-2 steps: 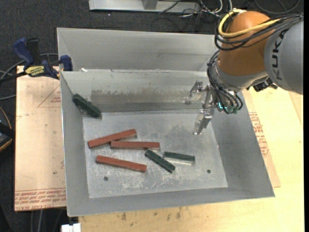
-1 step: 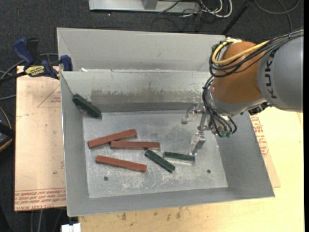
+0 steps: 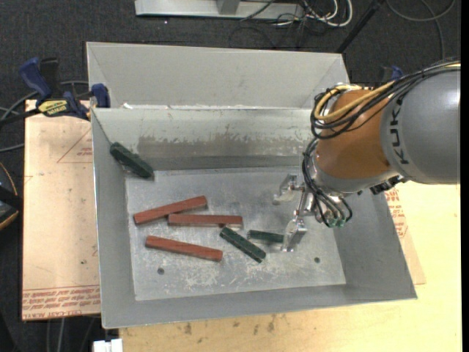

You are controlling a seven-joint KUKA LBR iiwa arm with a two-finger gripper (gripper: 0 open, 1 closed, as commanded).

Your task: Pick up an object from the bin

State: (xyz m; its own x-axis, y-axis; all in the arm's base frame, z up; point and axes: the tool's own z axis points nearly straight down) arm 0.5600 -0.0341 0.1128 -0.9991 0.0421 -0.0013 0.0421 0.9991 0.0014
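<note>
My gripper point(image 3: 292, 215) hangs low over the right part of the bin floor, open, with nothing between its fingers. Its nearer fingertip point(image 3: 294, 238) stands at the right end of a short dark green bar point(image 3: 265, 236) that lies flat on the floor; whether they touch I cannot tell. Just left of that bar lies a second dark green bar point(image 3: 242, 243), set diagonally, and the two nearly meet.
Three red-brown bars lie left of centre: one slanted point(image 3: 170, 210), one level point(image 3: 205, 220), one nearer the front point(image 3: 183, 248). A third dark green bar point(image 3: 132, 160) leans in the back left corner. The arm's orange-covered wrist overhangs the bin's right side.
</note>
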